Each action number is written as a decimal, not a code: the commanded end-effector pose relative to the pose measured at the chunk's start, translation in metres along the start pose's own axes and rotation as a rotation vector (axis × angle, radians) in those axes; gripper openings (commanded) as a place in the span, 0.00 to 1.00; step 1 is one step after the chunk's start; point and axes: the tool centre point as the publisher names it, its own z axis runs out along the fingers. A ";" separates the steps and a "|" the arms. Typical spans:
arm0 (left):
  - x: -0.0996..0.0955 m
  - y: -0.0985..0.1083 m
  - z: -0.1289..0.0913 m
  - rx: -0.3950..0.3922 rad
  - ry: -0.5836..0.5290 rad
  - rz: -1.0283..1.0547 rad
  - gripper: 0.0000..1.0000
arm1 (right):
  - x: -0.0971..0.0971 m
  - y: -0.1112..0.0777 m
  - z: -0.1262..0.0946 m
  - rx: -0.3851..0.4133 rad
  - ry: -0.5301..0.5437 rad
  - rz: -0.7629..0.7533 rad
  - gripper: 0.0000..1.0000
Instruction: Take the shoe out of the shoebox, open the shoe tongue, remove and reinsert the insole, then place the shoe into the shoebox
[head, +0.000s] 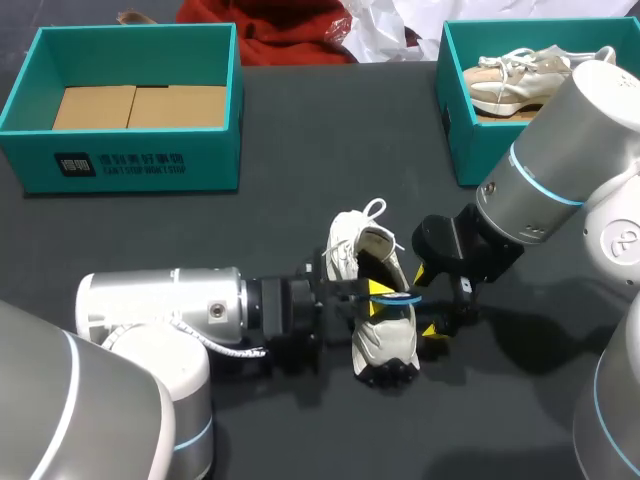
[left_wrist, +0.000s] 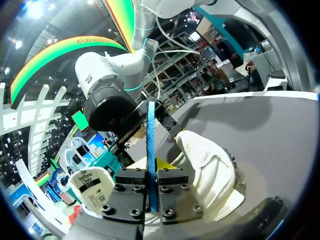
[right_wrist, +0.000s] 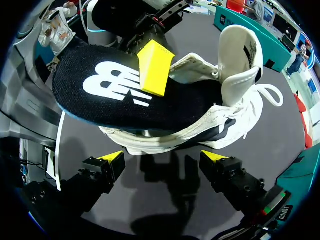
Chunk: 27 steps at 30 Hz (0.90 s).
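Observation:
A cream sneaker (head: 378, 330) lies on the dark table (head: 300, 200) at the centre, its tongue (right_wrist: 240, 55) pulled up. The black insole (right_wrist: 110, 95) with a blue edge (left_wrist: 151, 145) slants out over the heel, its front end down inside the shoe (right_wrist: 215, 125). My left gripper (head: 385, 297) comes in from the left and is shut on the insole, one yellow fingertip (right_wrist: 155, 67) pressed on its top face. In the left wrist view the insole stands edge-on between the fingers of that gripper (left_wrist: 151, 167). My right gripper (head: 428, 302) (right_wrist: 165, 159) stands open just right of the shoe, holding nothing.
A teal shoebox (head: 130, 160) with cardboard inside stands at the back left. A second teal box (head: 458, 120) at the back right holds another cream shoe (head: 515, 75). Red cloth and white paper lie beyond the boxes.

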 end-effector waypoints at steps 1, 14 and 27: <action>-0.001 0.013 0.001 -0.026 -0.007 0.024 0.00 | 0.001 0.000 0.001 0.001 -0.003 0.000 1.00; -0.005 0.009 -0.005 -0.001 -0.014 -0.023 0.41 | 0.001 0.000 0.001 0.001 -0.003 0.000 1.00; -0.002 -0.021 0.001 0.088 0.021 0.017 0.42 | 0.001 0.000 0.001 0.001 -0.003 0.000 1.00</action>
